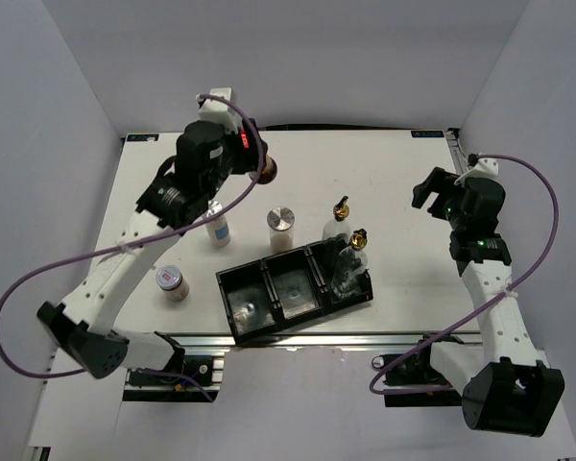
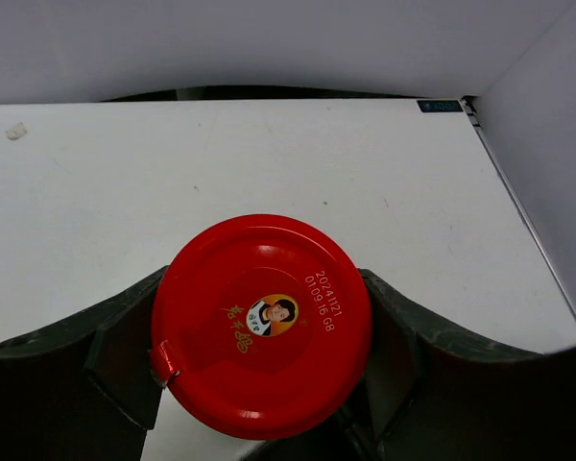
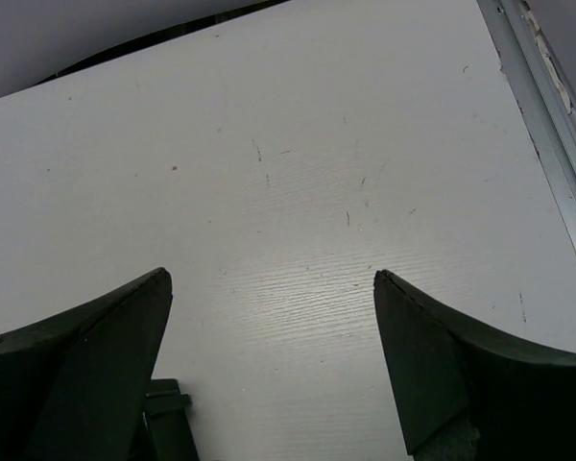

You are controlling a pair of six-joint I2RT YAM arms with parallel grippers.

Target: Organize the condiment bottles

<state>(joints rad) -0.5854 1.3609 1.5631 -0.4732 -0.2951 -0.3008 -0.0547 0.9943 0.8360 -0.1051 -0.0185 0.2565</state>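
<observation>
From above, the left arm reaches to the table's [image 1: 384, 173] far side, the left claw [image 1: 261, 165] around the tipped jar [image 1: 270, 173] — the tray [image 1: 227, 305] lies nearer the bases, to the right.

Left wrist: fingers [image 2: 106, 365] press both sides below the red lid [image 2: 261, 322] (clamped, I judge).

Right wrist: the right claw [image 3: 269, 365] is wide apart over bare tabletop — holding nothing.

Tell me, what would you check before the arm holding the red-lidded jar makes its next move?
1. Left gripper closed on both sides of the red-lidded jar: ok.
2. Jar lifted off the table: cannot tell.
3. Left and middle compartments of the tray free: ok.
4. Glass bottle in the right compartment standing upright: ok.
5. Right gripper open, away from the tray: ok.
</observation>
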